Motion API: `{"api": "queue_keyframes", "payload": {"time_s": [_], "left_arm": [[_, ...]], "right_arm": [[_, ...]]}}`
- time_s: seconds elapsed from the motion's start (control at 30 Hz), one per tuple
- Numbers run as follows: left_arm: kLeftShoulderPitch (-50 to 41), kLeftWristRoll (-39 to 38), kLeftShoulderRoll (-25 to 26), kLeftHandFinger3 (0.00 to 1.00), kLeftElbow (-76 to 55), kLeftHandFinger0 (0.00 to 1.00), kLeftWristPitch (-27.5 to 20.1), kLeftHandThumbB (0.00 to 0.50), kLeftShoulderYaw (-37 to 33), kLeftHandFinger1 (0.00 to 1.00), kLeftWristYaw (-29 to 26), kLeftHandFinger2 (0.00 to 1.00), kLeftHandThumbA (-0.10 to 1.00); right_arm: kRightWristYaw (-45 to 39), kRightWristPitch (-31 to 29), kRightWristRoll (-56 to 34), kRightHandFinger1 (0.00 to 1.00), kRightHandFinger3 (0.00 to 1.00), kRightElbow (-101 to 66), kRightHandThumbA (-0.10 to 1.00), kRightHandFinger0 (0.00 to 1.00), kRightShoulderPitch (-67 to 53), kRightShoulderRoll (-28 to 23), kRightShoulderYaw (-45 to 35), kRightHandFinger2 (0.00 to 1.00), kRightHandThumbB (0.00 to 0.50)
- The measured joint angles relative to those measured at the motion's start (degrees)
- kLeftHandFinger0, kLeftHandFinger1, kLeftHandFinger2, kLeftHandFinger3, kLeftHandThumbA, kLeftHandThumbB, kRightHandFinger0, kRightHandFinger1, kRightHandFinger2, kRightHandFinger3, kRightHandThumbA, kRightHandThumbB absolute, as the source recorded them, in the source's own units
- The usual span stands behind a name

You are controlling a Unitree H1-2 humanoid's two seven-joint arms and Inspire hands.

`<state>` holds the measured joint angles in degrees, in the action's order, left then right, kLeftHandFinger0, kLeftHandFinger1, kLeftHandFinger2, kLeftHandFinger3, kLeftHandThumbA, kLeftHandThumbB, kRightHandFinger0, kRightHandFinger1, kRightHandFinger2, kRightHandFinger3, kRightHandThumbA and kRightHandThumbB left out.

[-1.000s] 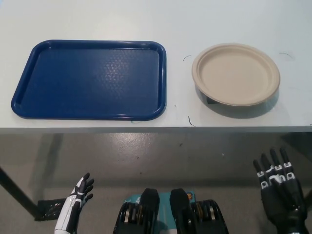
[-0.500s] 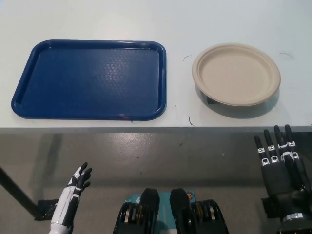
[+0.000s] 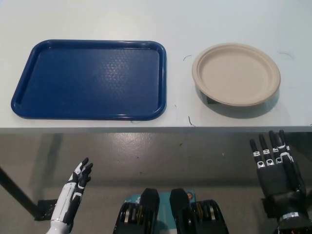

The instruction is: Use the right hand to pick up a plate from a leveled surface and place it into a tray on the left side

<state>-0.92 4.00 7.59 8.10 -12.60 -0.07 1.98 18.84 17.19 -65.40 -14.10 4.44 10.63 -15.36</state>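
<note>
Plate (image 3: 236, 73): beige, round, shallow, upright on a support on the pale table (image 3: 204, 19) at 2 o'clock in the head view, untouched.

Fingers, right (image 3: 268, 152): straight, spread, pointing toward 12 o'clock, holding nothing. Right hand (image 3: 276, 174): black, at 4 o'clock, below the table's near edge, well apart from the plate and nearly under its right half.

Left hand (image 3: 78, 182): white, at 7 o'clock, resting low, fingers loosely extended, empty.

Tray (image 3: 29, 78): dark blue, rectangular, nothing in it, at 10 o'clock, near the plate's left with a strip of bare table between.

Step, by judgement: approach; no grasp made. Next move calls for lifting the right hand above table level and reaching toward 12 o'clock to the plate's near rim. That rim is thin and raised clear of the table, so the fingers must get under or pinch it.
</note>
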Motion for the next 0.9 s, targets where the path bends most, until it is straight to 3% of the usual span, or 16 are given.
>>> {"api": "queue_keyframes", "payload": {"time_s": [0.9], "left_arm": [[-0.01,0.39,0.0,1.0,0.26,1.0,-0.41,0.159,0.05,1.0,0.11,1.0,0.88]], "right_arm": [[1.75,-0.6,-0.21,1.0,1.0,4.83,1.0,1.0,5.28,-0.13,-0.48,1.0,0.389]]}}
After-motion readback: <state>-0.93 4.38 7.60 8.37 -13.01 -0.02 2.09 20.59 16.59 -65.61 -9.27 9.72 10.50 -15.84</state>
